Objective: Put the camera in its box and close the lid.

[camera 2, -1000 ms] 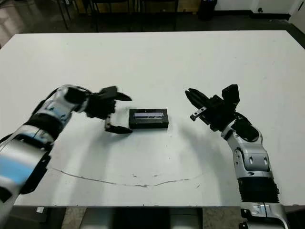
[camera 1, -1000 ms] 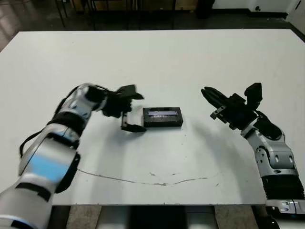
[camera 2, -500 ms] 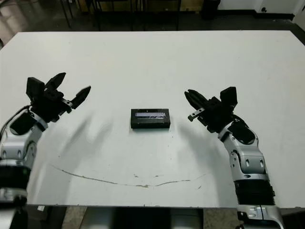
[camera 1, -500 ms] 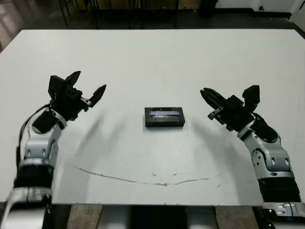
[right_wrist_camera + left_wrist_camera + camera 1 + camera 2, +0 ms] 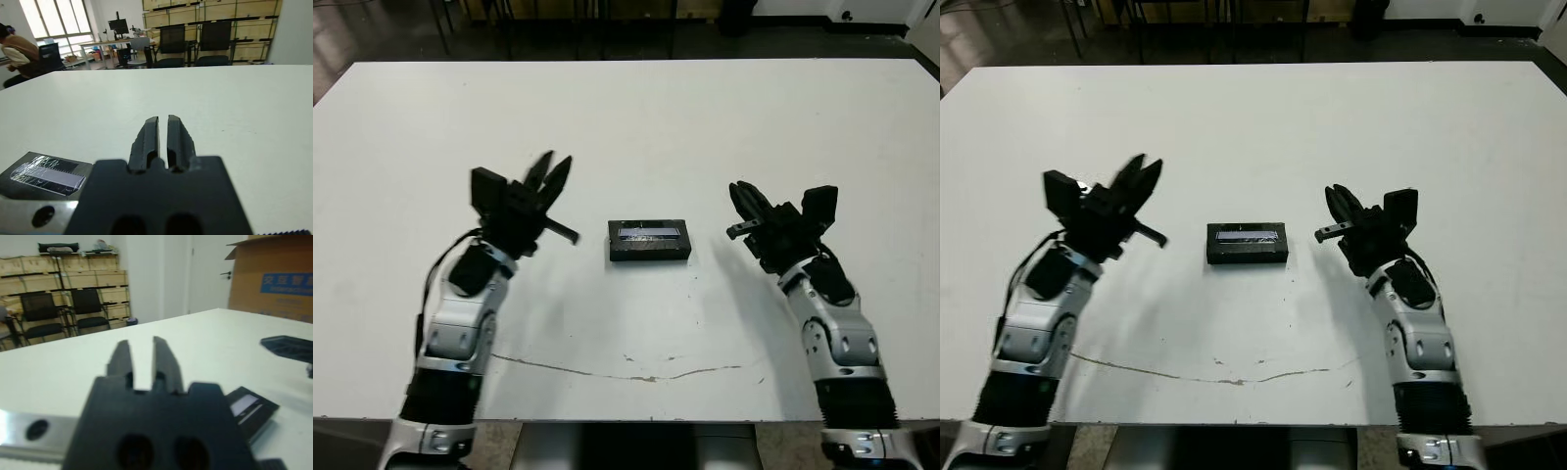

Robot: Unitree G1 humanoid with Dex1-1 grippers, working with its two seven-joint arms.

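Lid [image 5: 649,235] sits on the box [image 5: 649,253] at mid-table, long axis running left to right; the camera is not visible (presumably shut inside). Left gripper [image 5: 552,172] hangs raised to the box's left, fingers nearly together with a slim gap, clamping nothing. Right gripper [image 5: 744,201] hovers to its right, fingers almost touching, also empty. Both stand about equally near, apart from the box, forearms angled inward.

The right gripper [image 5: 163,128] holds its two black fingers [image 5: 148,135] nearly together above the white table [image 5: 234,98]. The lid [image 5: 46,175], with its pale glossy strip, seems to lie flat on the box beside the gripper. A person [image 5: 17,53] sits beyond the table.
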